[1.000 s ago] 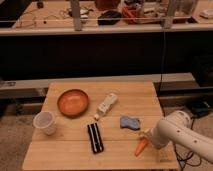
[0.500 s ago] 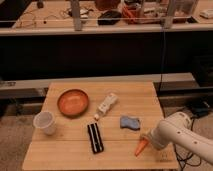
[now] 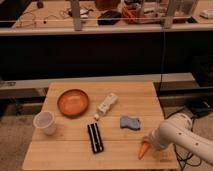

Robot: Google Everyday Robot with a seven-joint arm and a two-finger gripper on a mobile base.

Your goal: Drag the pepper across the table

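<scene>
little has shifted in the last half second: the pepper (image 3: 144, 149) has edged only slightly toward the near edge of the table (image 3: 65, 157), and the white arm over it sits almost where it was. the gripper (image 3: 150, 142) is low at the table's near right corner, mostly hidden under the arm's wrist, and whether it is clamped on the pepper or merely pressing on it cannot be told. the pepper lies right at the gripper, its long axis slanting from there down toward the near edge, narrow tip leading. that edge is close beyond the tip and the right edge is close behind the gripper. a blue cloth (image 3: 130, 122) lies just beyond the gripper, farther up the table. open planks stretch leftward along the near strip, with a black bar-shaped object (image 3: 94, 137) partway along.
</scene>
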